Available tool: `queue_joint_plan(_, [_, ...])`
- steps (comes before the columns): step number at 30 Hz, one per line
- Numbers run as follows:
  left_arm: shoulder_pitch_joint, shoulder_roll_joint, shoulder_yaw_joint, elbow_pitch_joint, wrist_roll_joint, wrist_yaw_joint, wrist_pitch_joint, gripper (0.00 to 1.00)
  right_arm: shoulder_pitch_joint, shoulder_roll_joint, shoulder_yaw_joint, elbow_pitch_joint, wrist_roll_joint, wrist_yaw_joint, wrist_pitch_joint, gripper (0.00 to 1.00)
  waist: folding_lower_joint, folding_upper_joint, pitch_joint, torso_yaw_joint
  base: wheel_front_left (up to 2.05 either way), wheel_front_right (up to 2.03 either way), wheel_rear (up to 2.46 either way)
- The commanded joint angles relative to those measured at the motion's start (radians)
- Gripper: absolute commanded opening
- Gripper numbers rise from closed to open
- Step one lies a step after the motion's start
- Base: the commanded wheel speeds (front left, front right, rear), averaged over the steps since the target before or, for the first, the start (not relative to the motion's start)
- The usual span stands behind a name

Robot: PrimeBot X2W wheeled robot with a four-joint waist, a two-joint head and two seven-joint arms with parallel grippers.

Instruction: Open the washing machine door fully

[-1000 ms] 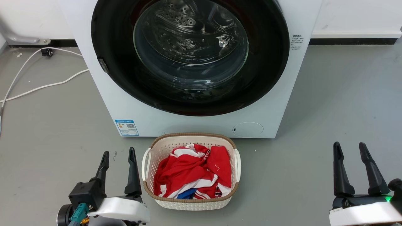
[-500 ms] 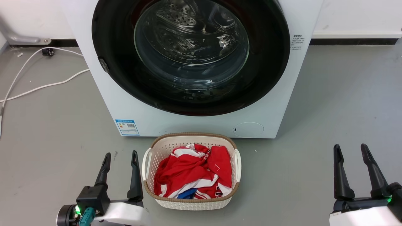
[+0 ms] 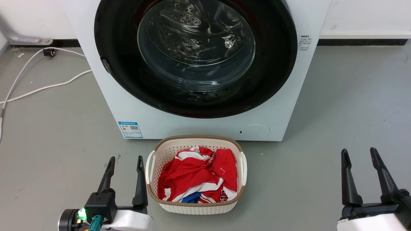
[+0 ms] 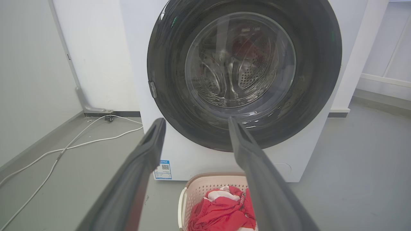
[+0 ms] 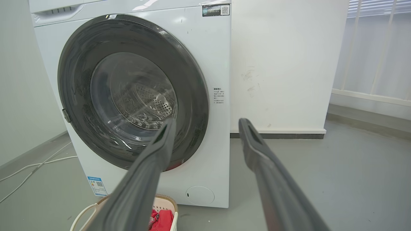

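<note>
Door: the washing machine door [image 3: 273,64] fills the upper middle of the head view. Its black ring lies flush on the front of the washing machine [image 3: 135,109], so it is closed, with the steel drum visible through the glass bowl.
Catch: a small grey tab [image 3: 106,65] sits on the ring's left edge in the head view. This is probably where the door should be taken, with the hinge judged to be on the opposite side.
Basket: the cream laundry basket [image 3: 196,208] stands on the floor at lower centre, just in front of the machine's base, holding red and white clothes [image 3: 196,176].
Left gripper: the left gripper [image 3: 126,157] is at the lower left, just beside the basket's left handle. Its fingers are spread and it holds nothing.
Right gripper: the right gripper [image 3: 358,149] is at the lower right, well apart from the basket, with its fingers parted and empty.
Cable: a white cable [image 3: 48,86] trails across the floor at the left edge.
Change: over the last second the left gripper has sunk lower in the frame and drifted towards the basket, and its two fingertips have levelled out. The right gripper has kept its height. The machine and basket have barely shifted.
Meaning: neither gripper has neared the door, so this looks like settling before the reach, and opening has not yet begun.
Risk: the basket stands in the path of a swinging door and of a low approach.
</note>
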Motion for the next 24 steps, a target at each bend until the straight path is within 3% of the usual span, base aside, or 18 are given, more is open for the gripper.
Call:
queue_joint_plan(1, [0.007, -0.002, 0.001, 0.001, -0.001, 0.005, -0.006, 1.00, 0.012, 0.001, 0.000, -0.002, 0.004, 0.000, -0.004, 1.00, 0.0000, 0.0000, 0.000, 0.000, 0.00, 0.00, 0.00])
queue_joint_plan(19, [0.006, -0.002, 0.000, 0.017, -0.020, 0.015, -0.005, 1.00, 0.009, 0.001, 0.005, 0.033, 0.041, 0.000, -0.003, 1.00, 0.0000, 0.0000, 0.005, 0.004, 0.00, 0.00, 0.00])
queue_joint_plan(20, [0.006, -0.002, 0.000, 0.018, -0.021, 0.016, -0.005, 1.00, 0.009, 0.001, 0.005, 0.034, 0.041, 0.000, -0.003, 0.37, 0.0000, 0.0000, 0.005, 0.004, 0.00, 0.00, 0.00])
queue_joint_plan(21, [0.006, -0.002, 0.000, 0.018, -0.021, 0.017, -0.005, 1.00, 0.009, 0.001, 0.006, 0.034, 0.042, 0.000, -0.003, 0.04, 0.0000, 0.0000, 0.004, 0.004, 0.00, 0.00, 0.00])
queue_joint_plan(24, [0.005, -0.002, 0.000, 0.019, -0.023, 0.018, -0.005, 1.00, 0.010, 0.001, 0.013, 0.039, 0.049, 0.000, -0.003, 0.00, 0.0000, 0.0000, 0.003, 0.004, 0.00, 0.00, 0.00])
